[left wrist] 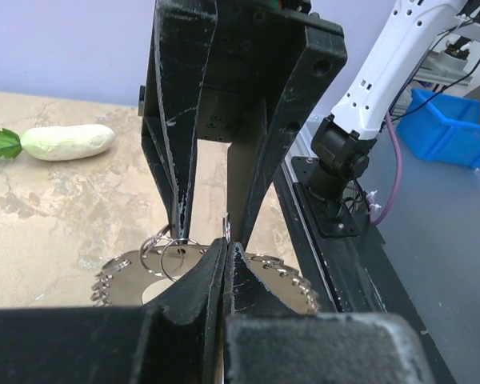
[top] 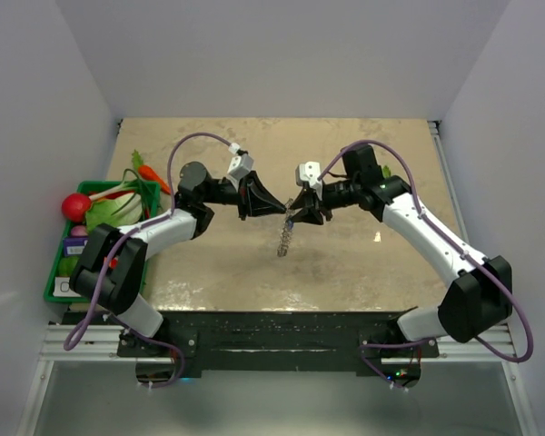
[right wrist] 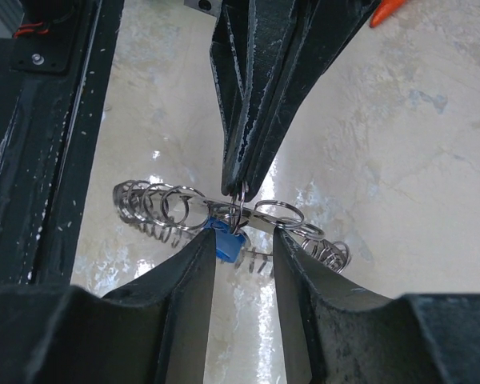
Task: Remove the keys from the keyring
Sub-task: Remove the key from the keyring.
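Observation:
The keyring (top: 284, 240) hangs in mid-air over the table's middle, between my two grippers. It is a long silver wire coil with a few small rings at its top (right wrist: 168, 206), also seen from the left wrist (left wrist: 128, 272). My left gripper (left wrist: 226, 244) is shut, pinching one small ring at the keyring's top. A small key with a bright blue head (right wrist: 225, 241) hangs at that ring. My right gripper (right wrist: 242, 238) faces the left one, jaws apart, with the blue head lying against its left finger (right wrist: 200, 256).
A green bin (top: 53, 272) of toy food stands at the table's left edge, with a red ball (top: 75, 206) and a carrot (top: 153, 174) by it. A white radish (left wrist: 68, 142) lies on the table. The black frame rail (right wrist: 40, 136) runs along the near edge.

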### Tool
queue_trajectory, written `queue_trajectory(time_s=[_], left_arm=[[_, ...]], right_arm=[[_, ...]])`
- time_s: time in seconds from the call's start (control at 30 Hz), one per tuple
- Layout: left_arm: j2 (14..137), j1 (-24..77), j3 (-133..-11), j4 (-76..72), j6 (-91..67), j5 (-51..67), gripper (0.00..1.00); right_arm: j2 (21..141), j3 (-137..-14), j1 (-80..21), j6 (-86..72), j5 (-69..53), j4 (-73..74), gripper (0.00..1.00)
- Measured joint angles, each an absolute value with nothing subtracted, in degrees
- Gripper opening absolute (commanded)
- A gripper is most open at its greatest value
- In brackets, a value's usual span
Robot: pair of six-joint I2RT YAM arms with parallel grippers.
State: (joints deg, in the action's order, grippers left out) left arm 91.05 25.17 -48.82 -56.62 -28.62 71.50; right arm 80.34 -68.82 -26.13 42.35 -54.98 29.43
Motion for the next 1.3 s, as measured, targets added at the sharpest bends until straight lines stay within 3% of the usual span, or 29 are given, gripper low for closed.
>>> queue_trajectory(time_s=[0.63, 1.3], left_arm=[[91.05, 24.01, -47.88, -58.30, -29.65, 70.85, 0.00], [91.05, 23.92, -47.11, -59.66, -30.92, 70.24, 0.00]], right_arm=[[83.88, -69.67, -28.01, 45.69, -55.48, 34.44, 0.40], [85.01, -69.82, -28.49, 42.85, -55.00, 31.09, 0.10]])
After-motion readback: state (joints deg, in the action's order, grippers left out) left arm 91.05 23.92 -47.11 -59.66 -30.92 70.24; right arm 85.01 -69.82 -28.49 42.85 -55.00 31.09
